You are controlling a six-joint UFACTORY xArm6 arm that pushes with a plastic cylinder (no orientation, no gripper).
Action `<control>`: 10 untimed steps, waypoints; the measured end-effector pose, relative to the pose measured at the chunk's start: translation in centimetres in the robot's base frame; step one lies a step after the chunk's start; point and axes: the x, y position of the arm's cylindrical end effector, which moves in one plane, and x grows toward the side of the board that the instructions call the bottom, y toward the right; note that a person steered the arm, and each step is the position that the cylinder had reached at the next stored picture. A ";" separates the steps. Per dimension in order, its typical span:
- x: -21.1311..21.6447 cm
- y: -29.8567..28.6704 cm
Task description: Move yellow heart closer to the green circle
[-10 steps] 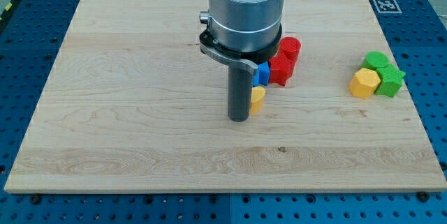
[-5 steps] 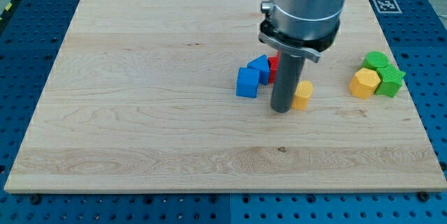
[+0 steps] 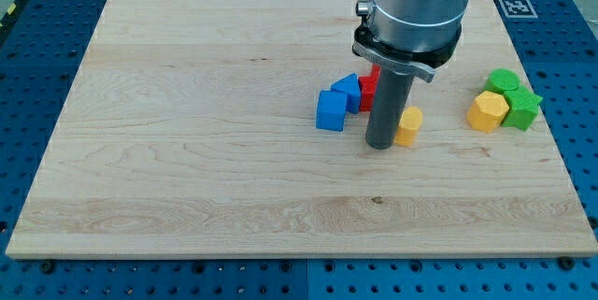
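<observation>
The yellow heart [image 3: 407,126] lies right of the board's middle, touching the right side of my rod. My tip [image 3: 380,146] rests on the board just left of the heart. The green circle [image 3: 504,81] sits at the view's right, in a cluster with a green block [image 3: 522,110] and a yellow hexagon-like block [image 3: 487,111]. The heart is well left of that cluster.
Two blue blocks [image 3: 331,110] [image 3: 347,90] lie left of my rod. A red block [image 3: 369,88] shows partly behind the rod; the arm's body hides what is behind it. The wooden board's [image 3: 187,150] right edge is just past the green blocks.
My rod has pushed the yellow heart to the right, from beside the blue and red blocks toward the green cluster. In the last half second it moved only slightly further right.
</observation>
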 end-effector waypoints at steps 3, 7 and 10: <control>-1.9 0.3; 0.3 5.8; 0.3 6.9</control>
